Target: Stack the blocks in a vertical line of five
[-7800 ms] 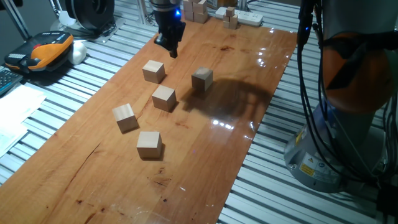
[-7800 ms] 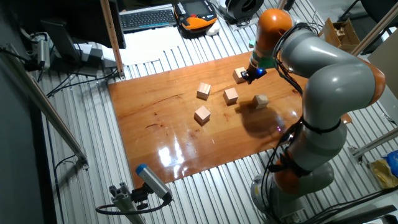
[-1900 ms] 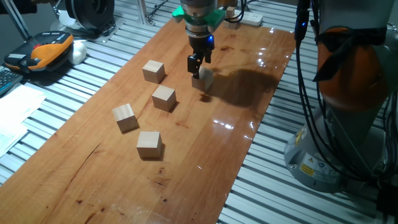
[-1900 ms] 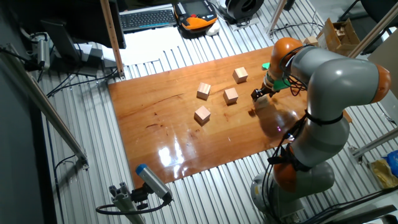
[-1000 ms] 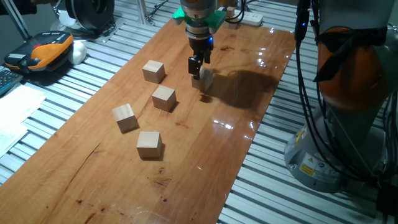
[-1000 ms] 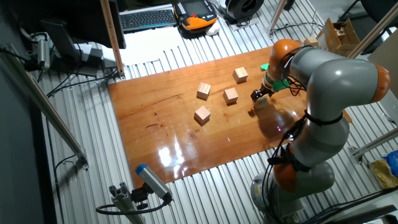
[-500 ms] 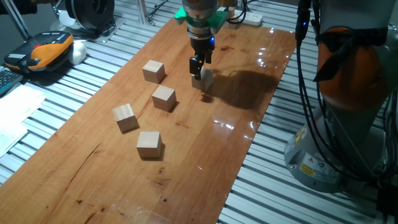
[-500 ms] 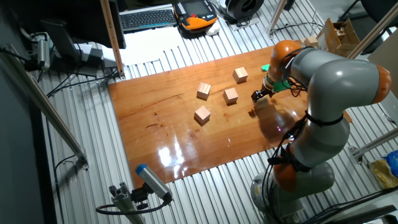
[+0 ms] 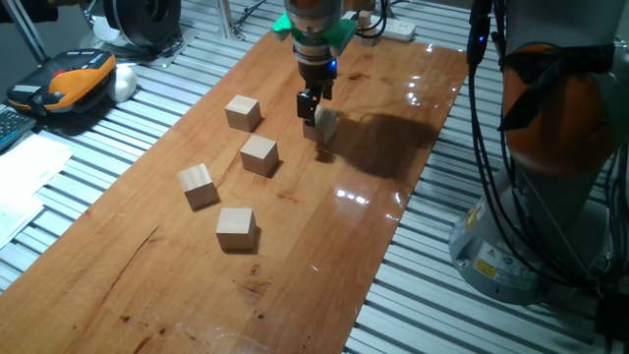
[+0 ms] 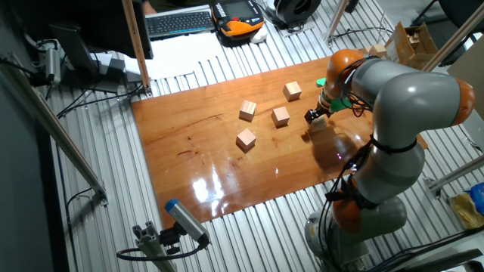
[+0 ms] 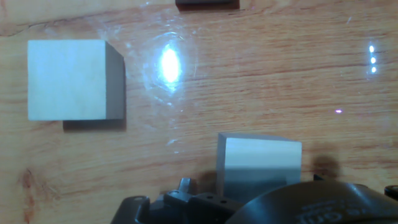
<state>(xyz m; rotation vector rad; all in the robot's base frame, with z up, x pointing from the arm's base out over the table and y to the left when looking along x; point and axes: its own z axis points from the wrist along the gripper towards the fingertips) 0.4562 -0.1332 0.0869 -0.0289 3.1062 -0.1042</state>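
While the gripper [image 9: 312, 113] hovers at one block [image 9: 322, 124], four others [image 9: 258, 154] lie loose.

Five pale wooden cubes: four [image 9: 243, 112] [image 9: 259, 154] [image 9: 197, 185] [image 9: 236, 228] loose, unstacked on the tabletop, the fifth [image 9: 322, 123] at the tool's [image 9: 311, 111] tips.

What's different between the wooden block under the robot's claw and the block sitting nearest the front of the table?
The block at the gripper lies in the arm's shadow and looks grey; the front block is in full light and looks pale. The gripper is right at the first block, with a finger partly hiding it; it is not gripped. The front block stands alone and untouched. Both are plain wooden cubes, seemingly the same size.
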